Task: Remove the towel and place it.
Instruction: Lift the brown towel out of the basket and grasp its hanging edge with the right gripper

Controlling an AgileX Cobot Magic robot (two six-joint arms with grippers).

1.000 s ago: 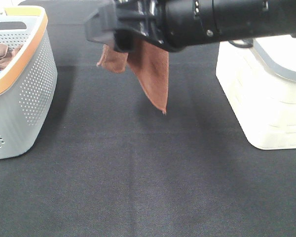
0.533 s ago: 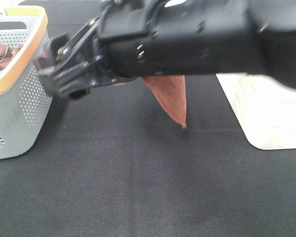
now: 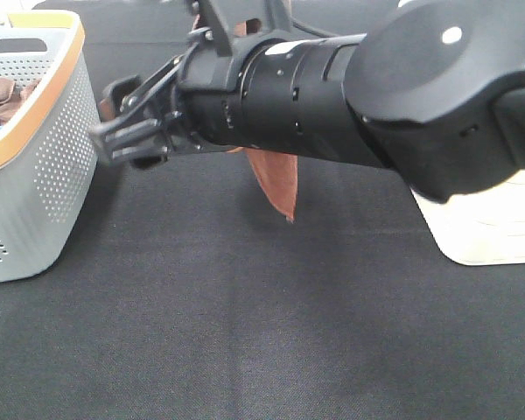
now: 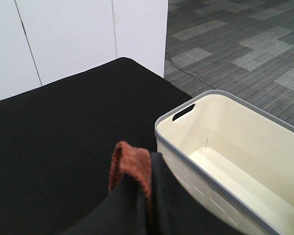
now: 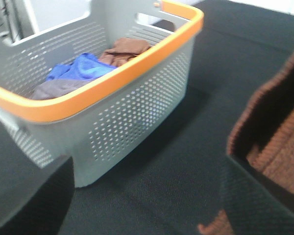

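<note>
Our right arm has swung lower and across the view. Its right claw [image 3: 114, 118] gapes wide beside the basket [image 3: 35, 175], and the arm hides most of the towel [image 3: 276, 179]. The towel hangs above the bench [image 3: 245, 332], pinched at 12 o'clock by our closed left claw [image 4: 139, 171] and lying at 3 o'clock from the right claw. It is not yet placed.

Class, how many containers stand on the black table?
2. A grey perforated basket with an orange rim on the left of the high view; a cream bin on the right. The arm may hide others.
</note>
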